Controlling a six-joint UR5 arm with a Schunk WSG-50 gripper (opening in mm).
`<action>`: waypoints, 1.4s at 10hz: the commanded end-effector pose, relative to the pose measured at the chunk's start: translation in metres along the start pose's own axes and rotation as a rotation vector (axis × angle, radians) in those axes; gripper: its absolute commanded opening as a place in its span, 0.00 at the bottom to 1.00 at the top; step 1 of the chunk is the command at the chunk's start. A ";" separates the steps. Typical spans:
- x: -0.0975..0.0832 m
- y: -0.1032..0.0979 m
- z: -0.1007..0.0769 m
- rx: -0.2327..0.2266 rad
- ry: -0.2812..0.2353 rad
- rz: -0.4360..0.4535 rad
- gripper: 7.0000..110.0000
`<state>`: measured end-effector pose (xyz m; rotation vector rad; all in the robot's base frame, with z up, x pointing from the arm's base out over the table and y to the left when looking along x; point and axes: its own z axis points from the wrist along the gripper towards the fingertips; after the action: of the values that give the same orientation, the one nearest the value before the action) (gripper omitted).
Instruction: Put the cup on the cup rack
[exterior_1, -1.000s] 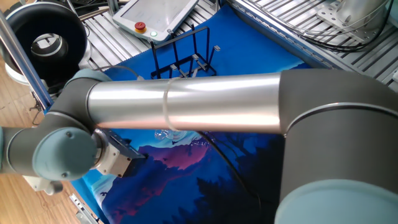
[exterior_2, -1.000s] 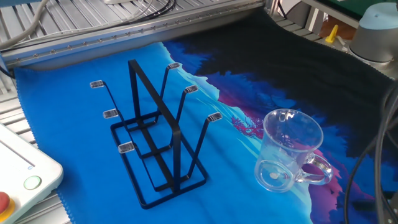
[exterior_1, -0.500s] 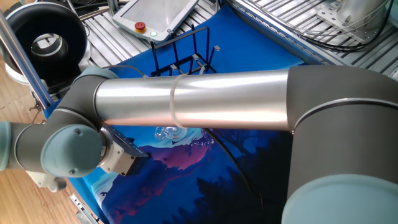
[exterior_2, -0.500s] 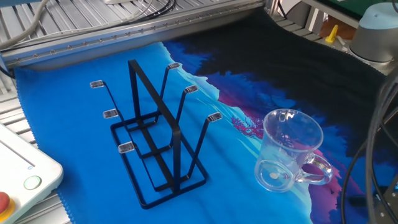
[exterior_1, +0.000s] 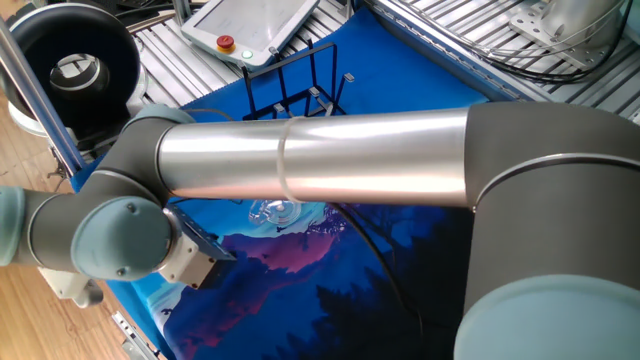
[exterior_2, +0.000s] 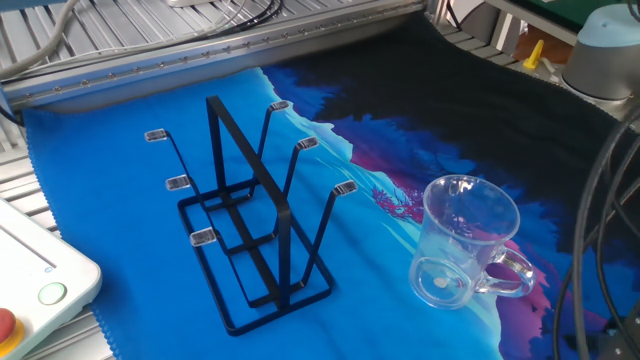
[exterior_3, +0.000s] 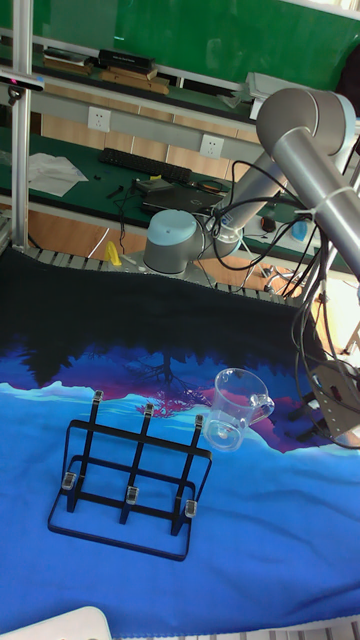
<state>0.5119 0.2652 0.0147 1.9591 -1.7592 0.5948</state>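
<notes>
One cup (exterior_2: 465, 250) beside one cup rack (exterior_2: 250, 225) on blue-clothed surface (exterior_2: 120, 270), arm (exterior_1: 320, 160) overhead, end effector partly open and empty

One cup (exterior_2: 461, 248), one cup rack (exterior_2: 247, 228), one robot arm (exterior_1: 330, 160).

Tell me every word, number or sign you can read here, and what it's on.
No readable text in any view.
White pendant: red and green buttons, no legible lettering.
Cup, cup rack, blue cloth: no writing; the cloth shows only a picture.
Green wall board: no writing visible.
</notes>
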 end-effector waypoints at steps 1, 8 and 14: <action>0.008 0.014 0.000 -0.059 0.028 -0.003 0.57; 0.028 0.025 0.005 -0.110 0.098 -0.025 0.57; 0.061 0.025 0.010 -0.131 0.172 0.012 0.57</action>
<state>0.4928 0.2174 0.0398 1.7752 -1.6595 0.6239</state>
